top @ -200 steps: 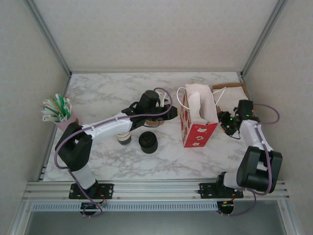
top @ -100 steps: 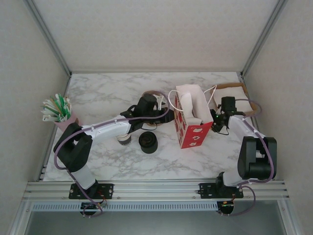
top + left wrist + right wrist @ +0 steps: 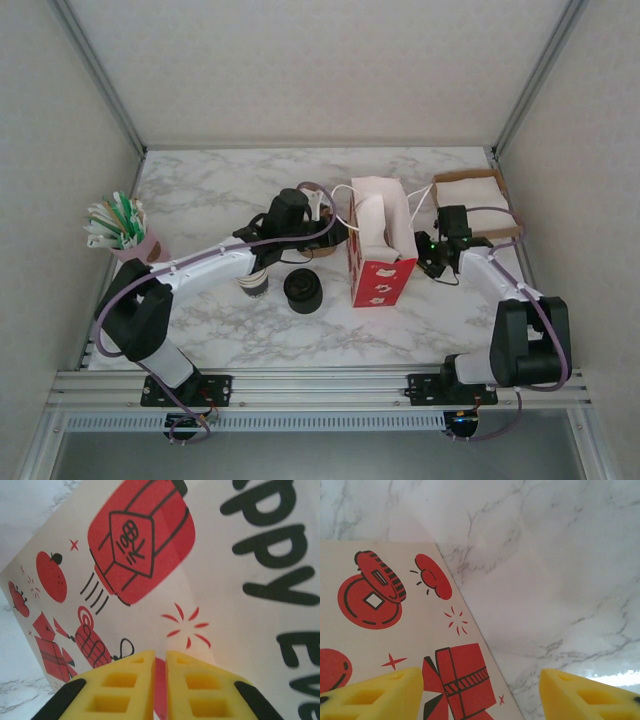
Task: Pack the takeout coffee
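Observation:
A red and white printed paper bag [image 3: 378, 262] stands open-topped at mid table. My left gripper [image 3: 335, 236] is against its left face and shut, its yellow fingertips [image 3: 134, 667] up against the printed bag [image 3: 150, 565]. At the bag's right side my right gripper [image 3: 432, 256] stands open. One of its fingers [image 3: 380, 692] is over the bag's side [image 3: 395, 630], the other over bare marble. A short dark cylinder with a round black top [image 3: 303, 290] stands left of the bag. From above I cannot tell whether it is the takeout coffee. A brownish thing [image 3: 322, 251] is partly hidden under my left wrist.
A stack of cream-rimmed cups [image 3: 254, 284] sits half under my left arm. A pink holder of green and white sticks [image 3: 122, 228] stands at the left edge. A cardboard tray of white napkins [image 3: 474, 192] is at the back right. Metal frame posts flank the table.
The bag has slid left across the table. My left gripper drew back to the left with it, and my right gripper followed in from the right edge to the bag's side.

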Motion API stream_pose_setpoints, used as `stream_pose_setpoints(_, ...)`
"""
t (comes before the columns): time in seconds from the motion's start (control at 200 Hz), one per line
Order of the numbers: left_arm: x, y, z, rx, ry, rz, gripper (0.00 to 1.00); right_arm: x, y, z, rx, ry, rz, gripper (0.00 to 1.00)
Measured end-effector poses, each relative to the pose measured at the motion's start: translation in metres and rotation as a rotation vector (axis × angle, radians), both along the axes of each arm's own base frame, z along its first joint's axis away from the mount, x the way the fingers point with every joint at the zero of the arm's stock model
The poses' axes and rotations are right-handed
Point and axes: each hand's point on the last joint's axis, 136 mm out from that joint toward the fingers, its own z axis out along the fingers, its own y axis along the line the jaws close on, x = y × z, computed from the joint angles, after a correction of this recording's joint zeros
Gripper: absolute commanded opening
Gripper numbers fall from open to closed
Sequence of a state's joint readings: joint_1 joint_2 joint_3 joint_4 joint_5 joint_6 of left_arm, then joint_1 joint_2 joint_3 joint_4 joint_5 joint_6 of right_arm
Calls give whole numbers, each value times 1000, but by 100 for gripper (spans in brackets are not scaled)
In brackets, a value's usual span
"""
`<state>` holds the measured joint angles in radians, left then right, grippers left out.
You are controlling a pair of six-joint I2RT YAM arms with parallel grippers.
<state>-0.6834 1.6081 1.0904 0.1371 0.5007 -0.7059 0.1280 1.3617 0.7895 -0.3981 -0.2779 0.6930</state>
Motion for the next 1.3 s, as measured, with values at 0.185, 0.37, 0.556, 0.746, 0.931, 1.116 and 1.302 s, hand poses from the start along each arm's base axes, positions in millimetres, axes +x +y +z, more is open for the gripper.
stream_pose_setpoints(0.185, -2, 8, 8, -7, -10, 13, 20, -8, -7, -2, -58, 10, -9, 65)
stream_pose_setpoints(0.37, 3, 33, 29, -11, -47, 76, 48, -16, -24, 5, -163, 3, -16, 76)
stream_pose_setpoints(0.556, 16, 76, 61, 4, -139, 178, 89, -10, -46, 28, -261, -44, -38, 94)
stream_pose_setpoints(0.746, 39, 137, 74, 60, -186, 338, 100, -7, -73, 37, -343, -68, -75, 99)
stream_pose_setpoints(0.931, 56, 217, 73, 126, -212, 557, 100, 0, -88, 54, -415, -156, -93, 99)
stream_pose_setpoints(1.116, 59, 304, 30, 251, -154, 807, 100, 9, -98, 65, -490, -295, -96, 99)
stream_pose_setpoints(1.302, 41, 362, -31, 368, -81, 955, 99, 11, -101, 58, -554, -423, -58, 99)
